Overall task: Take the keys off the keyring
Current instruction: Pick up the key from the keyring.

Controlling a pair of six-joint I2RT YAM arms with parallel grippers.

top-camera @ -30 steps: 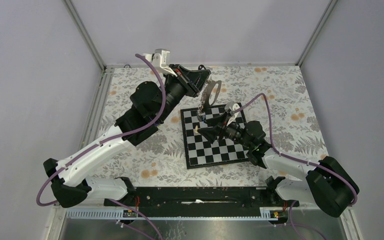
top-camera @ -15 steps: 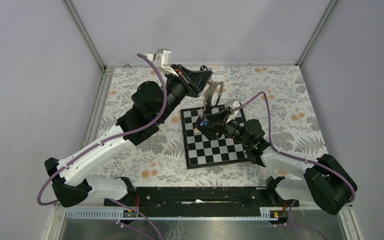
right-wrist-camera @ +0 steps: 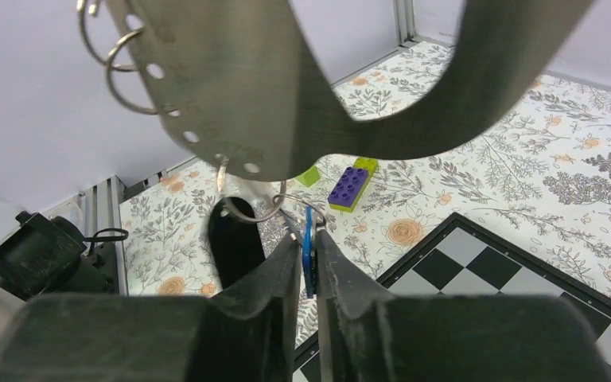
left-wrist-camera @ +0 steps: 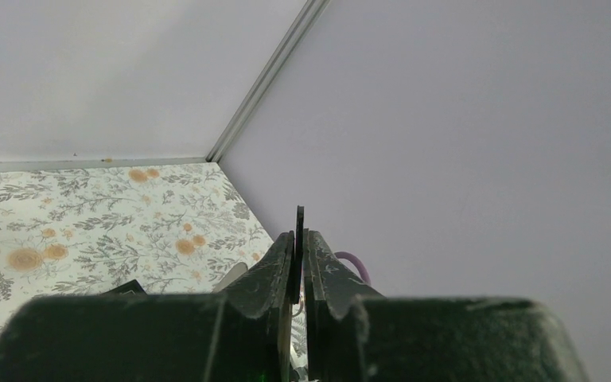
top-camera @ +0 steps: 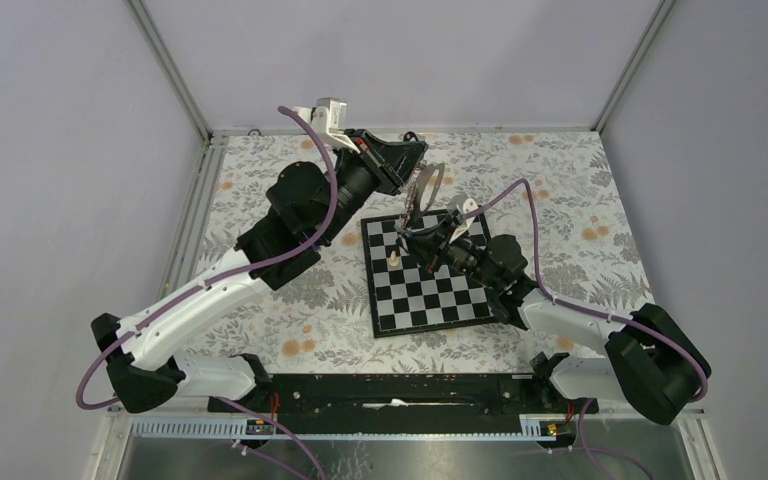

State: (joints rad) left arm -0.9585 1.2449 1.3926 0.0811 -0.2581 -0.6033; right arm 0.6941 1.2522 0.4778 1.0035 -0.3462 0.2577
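Observation:
The keyring's grey-brown strap loop point(top-camera: 428, 183) hangs in the air over the chessboard's far edge. My left gripper point(top-camera: 412, 163) is shut on the strap's upper part, whose thin edge shows between its jaws point(left-wrist-camera: 299, 235). In the right wrist view the strap point(right-wrist-camera: 286, 103) fills the top, with several metal rings point(right-wrist-camera: 247, 205) along it. My right gripper point(right-wrist-camera: 309, 237) is shut on the small blue carabiner point(right-wrist-camera: 308, 253) below the strap. A thin grey metal piece point(right-wrist-camera: 289, 222), perhaps one of the keys, lies against the carabiner. A dark flat piece point(right-wrist-camera: 235, 239) hangs from the lowest ring.
The chessboard point(top-camera: 430, 295) lies in the middle of the floral mat, with a pale pawn point(top-camera: 393, 258) on its left side. A purple-and-yellow brick point(right-wrist-camera: 350, 183) and a lime-green piece point(right-wrist-camera: 309, 176) lie on the mat beyond the board. The enclosure walls stand close behind.
My right gripper has moved up and back to the strap's lower end and shut on the blue carabiner. The pawn is now uncovered. The left arm has barely moved.

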